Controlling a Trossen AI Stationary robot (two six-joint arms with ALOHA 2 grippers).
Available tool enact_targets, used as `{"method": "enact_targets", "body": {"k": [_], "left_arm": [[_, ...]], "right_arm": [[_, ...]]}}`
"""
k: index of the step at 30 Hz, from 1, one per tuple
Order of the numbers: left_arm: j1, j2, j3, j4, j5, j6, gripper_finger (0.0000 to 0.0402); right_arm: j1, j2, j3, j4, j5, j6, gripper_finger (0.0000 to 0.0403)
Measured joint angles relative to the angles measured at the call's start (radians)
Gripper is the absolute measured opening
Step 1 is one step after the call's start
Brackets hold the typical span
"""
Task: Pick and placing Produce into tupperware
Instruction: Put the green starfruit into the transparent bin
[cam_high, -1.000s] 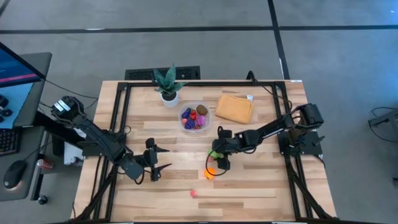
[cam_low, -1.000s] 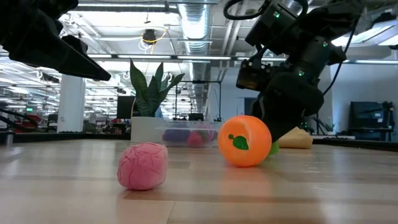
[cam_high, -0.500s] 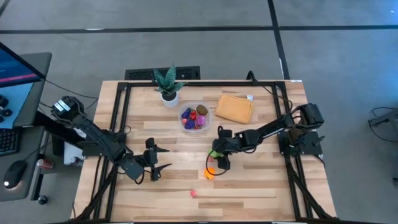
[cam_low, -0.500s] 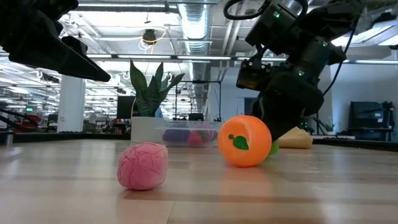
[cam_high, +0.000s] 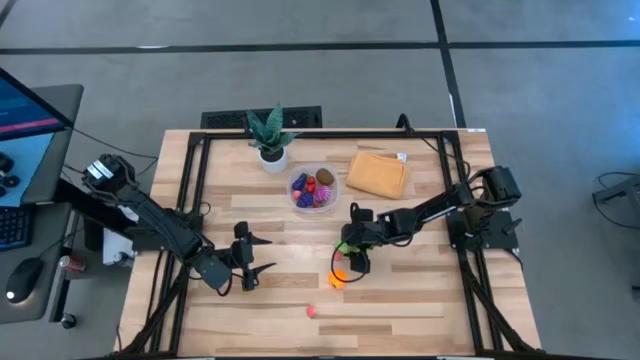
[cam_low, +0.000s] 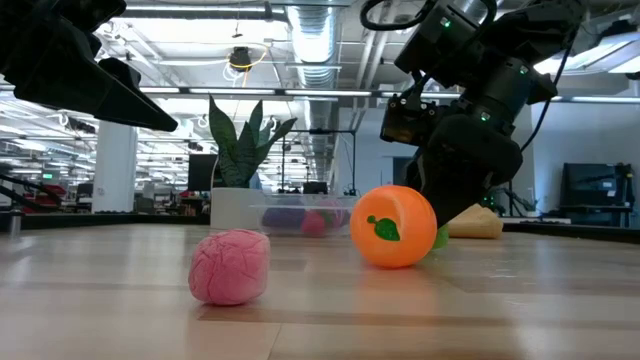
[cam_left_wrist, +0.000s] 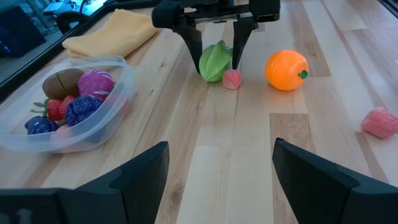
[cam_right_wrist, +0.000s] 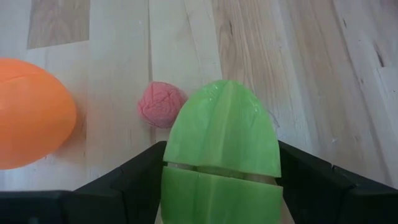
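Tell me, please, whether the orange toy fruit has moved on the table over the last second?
No. In the high view the orange toy fruit lies at the same spot beside the right gripper, and in the low view it sits unchanged in front of that gripper.

A small round clear tupperware (cam_high: 314, 190) with a whitish rim sits just above centre in the overhead frame, upright and uncovered, holding purple, magenta, red and brown toy produce (cam_left_wrist: 78, 99). Below and to its right, a green leafy piece (cam_right_wrist: 221, 152) stands on the wood with a small pink piece (cam_right_wrist: 162, 104) just beside it and an orange fruit (cam_high: 338, 279) near them. A crinkled pink piece (cam_low: 230, 265) lies alone, low in the overhead frame's centre.
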Motion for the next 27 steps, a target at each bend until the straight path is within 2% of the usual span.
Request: {"method": "enact_targets", "body": {"k": [27], "left_arm": [[0.0,0.0,0.0,0.0,0.0,0.0,0.0277]], "right_arm": [[0.0,-0.001,0.0,-0.008,0.003,-0.017,0.0301]]}}
